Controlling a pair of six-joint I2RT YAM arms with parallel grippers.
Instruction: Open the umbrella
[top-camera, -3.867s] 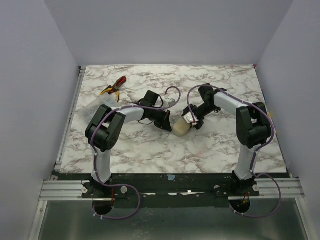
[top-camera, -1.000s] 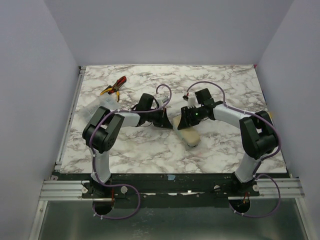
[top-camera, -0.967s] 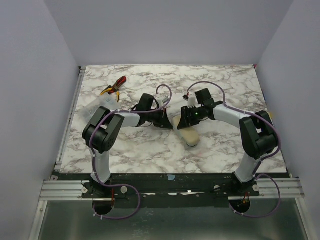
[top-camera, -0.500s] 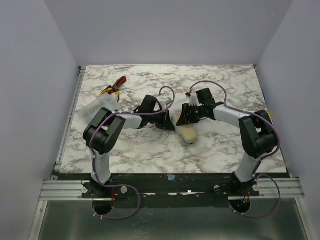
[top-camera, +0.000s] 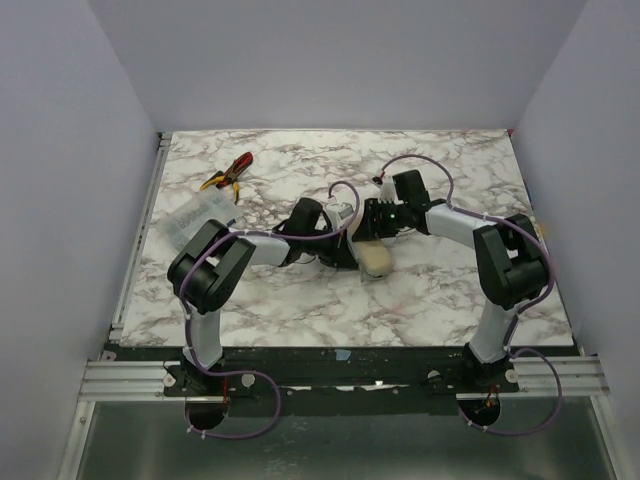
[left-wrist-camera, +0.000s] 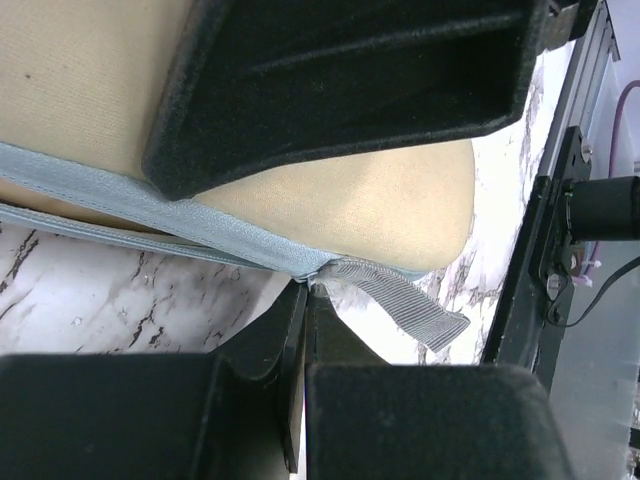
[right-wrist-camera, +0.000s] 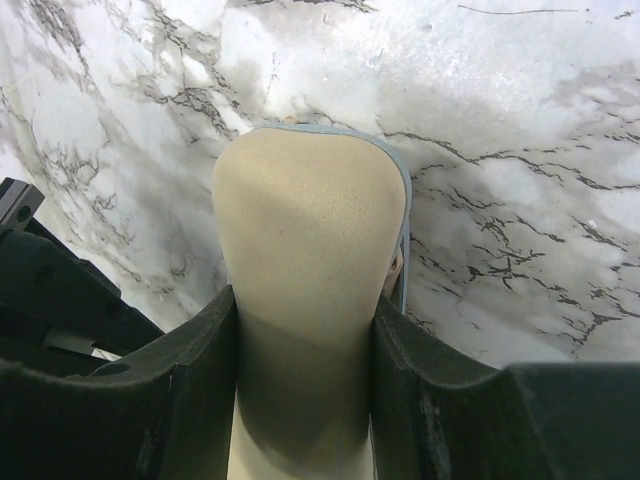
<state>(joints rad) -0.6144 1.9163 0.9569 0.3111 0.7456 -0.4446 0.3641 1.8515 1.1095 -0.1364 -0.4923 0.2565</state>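
The umbrella (top-camera: 377, 259) lies folded on the marble table (top-camera: 450, 170) as a stubby beige bundle with grey-blue edging. My right gripper (top-camera: 376, 235) comes at it from the right and is shut on the fabric body (right-wrist-camera: 305, 220), one black finger (right-wrist-camera: 200, 370) on each side. From the left, my left gripper (top-camera: 349, 250) meets the umbrella's near side. Its fingers are pressed together at the root of the grey strap (left-wrist-camera: 400, 305), whose free end sticks out to the right. Above them the beige fabric (left-wrist-camera: 350, 210) and a right finger (left-wrist-camera: 350, 80) fill the view. Shaft and handle knob are hidden.
Red-and-yellow pliers (top-camera: 228, 172) lie at the back left of the table. A clear plastic piece (top-camera: 190, 222) rests near the left edge beside the left arm's elbow. Purple cables loop over both wrists. Grey walls close the table in on three sides.
Over the last second the left gripper has slid right up against the umbrella. The right gripper and the umbrella have shifted slightly back and turned.
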